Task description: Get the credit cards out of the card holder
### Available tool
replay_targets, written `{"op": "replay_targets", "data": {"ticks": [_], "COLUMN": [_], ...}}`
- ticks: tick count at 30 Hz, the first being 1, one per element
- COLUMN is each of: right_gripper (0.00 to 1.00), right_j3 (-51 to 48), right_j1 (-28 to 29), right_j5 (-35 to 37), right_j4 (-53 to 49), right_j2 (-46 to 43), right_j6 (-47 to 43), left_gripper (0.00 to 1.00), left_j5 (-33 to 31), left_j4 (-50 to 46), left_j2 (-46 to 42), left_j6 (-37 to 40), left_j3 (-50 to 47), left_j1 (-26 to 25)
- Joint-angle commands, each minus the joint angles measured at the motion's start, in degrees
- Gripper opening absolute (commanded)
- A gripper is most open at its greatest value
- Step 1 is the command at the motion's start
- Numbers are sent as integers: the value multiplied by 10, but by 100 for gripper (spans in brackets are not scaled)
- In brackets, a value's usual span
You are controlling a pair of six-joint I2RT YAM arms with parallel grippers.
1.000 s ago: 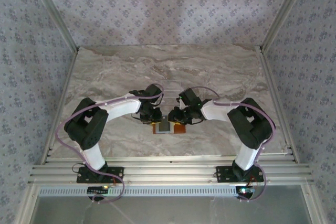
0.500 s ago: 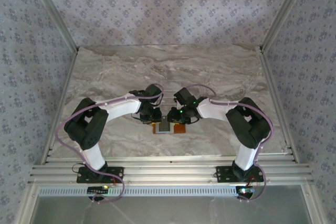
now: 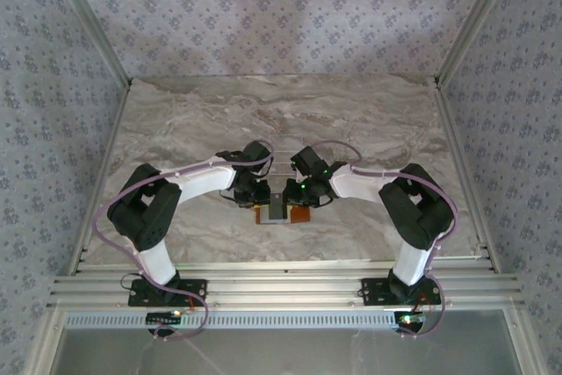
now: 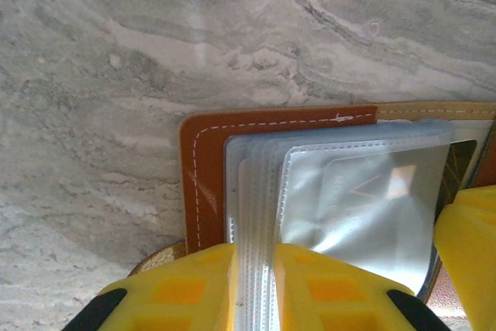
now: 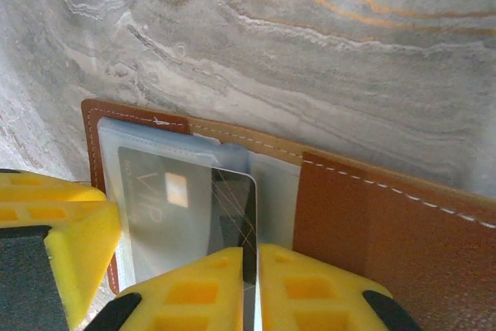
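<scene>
Judging the dark grey credit card point(image 5: 225, 215) thin, stiff, light and slick: best pinched at its bare edge and drawn straight out of the clear sleeve point(image 5: 139, 191). Sits inside the open brown card holder point(image 5: 372, 222), flat on the marble desk point(image 3: 351, 111). Nipped at that edge by the right claw point(image 5: 249, 269); beside it, clenched on the sleeve stack point(image 4: 256, 191), the left claw point(image 4: 254, 269).

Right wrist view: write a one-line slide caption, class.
Right end effector pinches the edge of a dark credit card in the open brown card holder.

Arms folded inward, elbows out, wrists tipped down; left pincer point(image 4: 254, 284) clamped narrow, right pincer point(image 5: 250, 288) clamped narrow
</scene>
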Motion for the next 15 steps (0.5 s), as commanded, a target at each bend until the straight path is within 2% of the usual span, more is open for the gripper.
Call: {"op": "replay_targets", "data": {"ticks": [1, 4, 9, 15], "right_gripper": [11, 11, 25, 35], "right_j3": [-20, -31, -67, -103], "right_j1": [-7, -10, -24, -49], "right_j5": [53, 47, -13, -98], "right_j4": [-56, -43, 34, 125], "right_j2": [-5, -19, -36, -29], "right_j6": [3, 5, 15, 24], "left_gripper": [21, 21, 21, 21], "left_j5": [-12, -16, -15, -14], "left_j4": [-26, -29, -30, -30], "left_j2": [6, 10, 14, 14], "left_j6": [10, 11, 13, 13], "left_j3": [-15, -16, -15, -12], "left_j1": [0, 0, -1, -1]}}
